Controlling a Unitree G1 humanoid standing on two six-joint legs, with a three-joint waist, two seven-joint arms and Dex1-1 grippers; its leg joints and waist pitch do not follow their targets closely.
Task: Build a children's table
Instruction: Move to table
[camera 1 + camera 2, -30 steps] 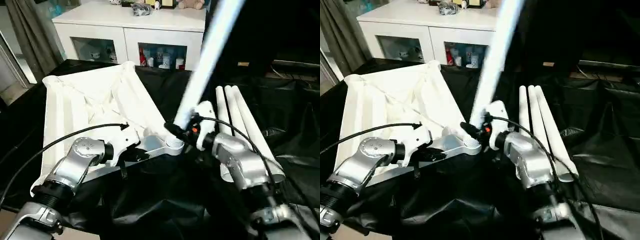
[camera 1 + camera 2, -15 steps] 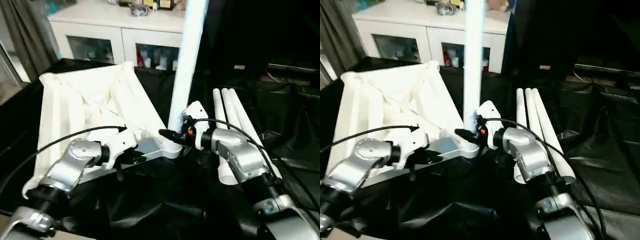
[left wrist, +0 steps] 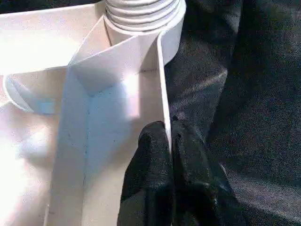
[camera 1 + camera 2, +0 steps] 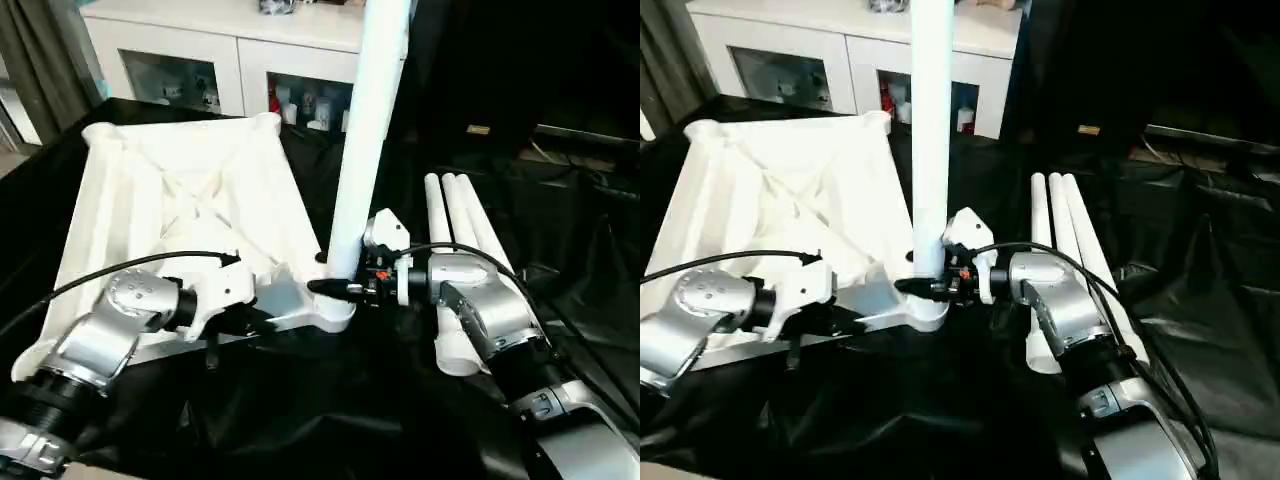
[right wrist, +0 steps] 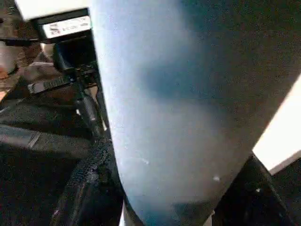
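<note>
The children's table top (image 4: 180, 190) lies upside down on the black cloth, its ribbed underside facing up. A white leg (image 4: 365, 120) stands nearly upright in the corner socket (image 3: 141, 12) nearest me. Just above that socket my right gripper (image 4: 335, 287) is shut on the leg's base, and its black fingers (image 5: 89, 183) flank the leg in the right wrist view. My left gripper (image 4: 248, 320) is shut on the top's thin rim (image 3: 162, 94) close to the same corner. Three more legs (image 4: 455, 220) lie side by side to the right.
A white cabinet (image 4: 230, 60) with glass doors stands behind the table top. Black cloth (image 4: 330, 400) covers the work surface and lies in folds at the right. A cable (image 4: 110, 275) loops over my left forearm.
The leg in my right gripper has swung from leaning right to nearly upright in the socket. The left gripper stays on the rim. The camera has shifted.
</note>
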